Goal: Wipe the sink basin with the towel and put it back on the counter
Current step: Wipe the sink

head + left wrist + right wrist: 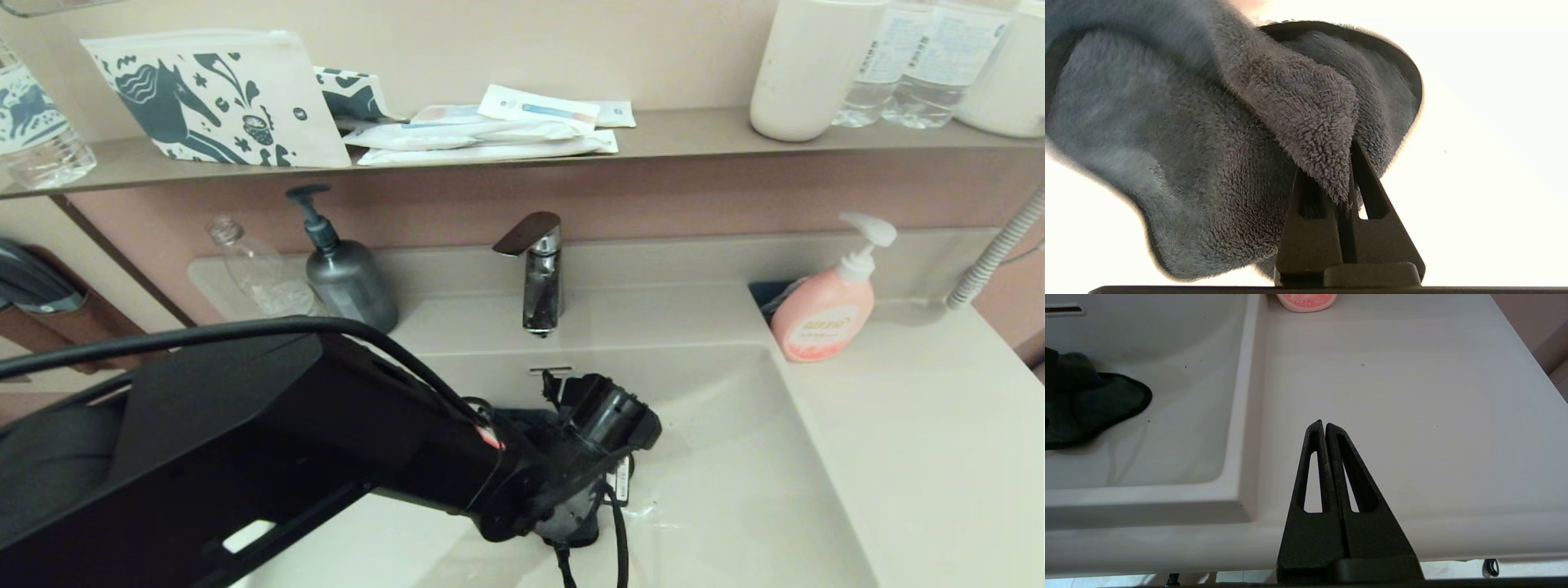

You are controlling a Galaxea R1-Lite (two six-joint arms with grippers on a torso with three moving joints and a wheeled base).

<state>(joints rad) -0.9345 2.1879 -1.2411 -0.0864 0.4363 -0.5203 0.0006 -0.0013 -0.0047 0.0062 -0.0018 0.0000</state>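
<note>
The left gripper [1345,179] was down inside the sink basin [735,490], squeezed tight on a fold of the towel [1208,163]. The towel lay on the basin floor, so the wiping looked under way. The towel was not yet back on the counter [1392,396]. The right gripper [1324,426] hung over the counter, closed and holding nothing.

Right hand [1324,425] pressed closed over the counter [1412,396] — towel [1090,400] lies in the sink basin [1167,355].
</note>
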